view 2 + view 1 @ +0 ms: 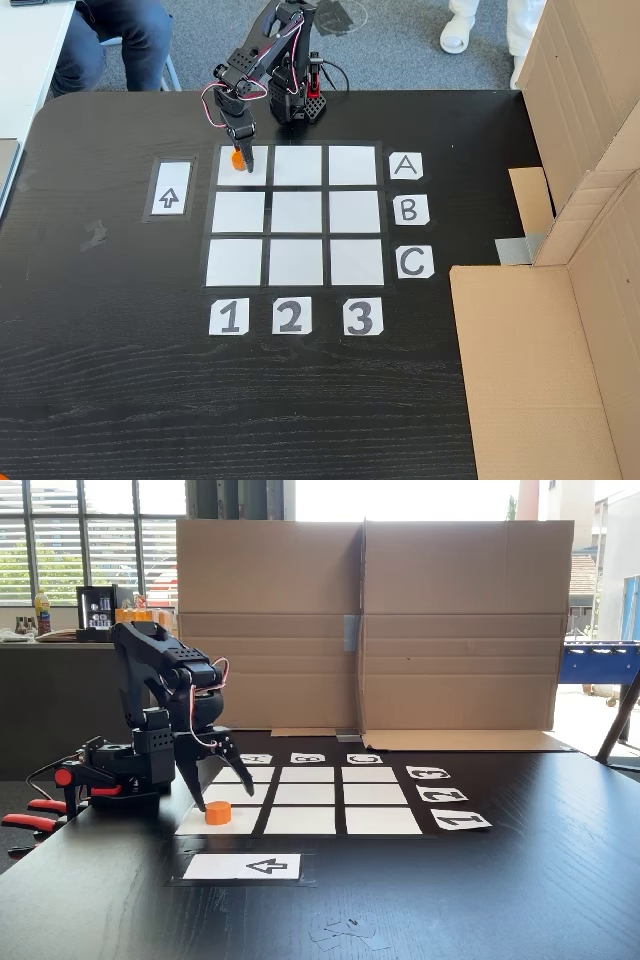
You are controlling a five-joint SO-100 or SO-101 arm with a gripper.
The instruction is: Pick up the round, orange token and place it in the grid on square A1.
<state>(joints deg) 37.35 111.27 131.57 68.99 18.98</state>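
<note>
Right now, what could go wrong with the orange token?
1. The token sits on square A1 with the open fingers straddling it; lifting away could drag or tip it.
2. It lies near the cell's edge in the top-down fixed view, so a small nudge might push it onto the black gap.

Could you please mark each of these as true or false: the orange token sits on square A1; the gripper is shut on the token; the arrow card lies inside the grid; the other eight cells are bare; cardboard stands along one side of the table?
1. The token sits on square A1: true, in the corner cell in line with labels A and 1.
2. The gripper is shut on it: false; its fingers are spread, straddling the token.
3. The arrow card lies inside the grid: false; it lies outside, beside the A1 corner.
4. The other eight cells are bare: true.
5. Cardboard stands along one side of the table: true.
</note>
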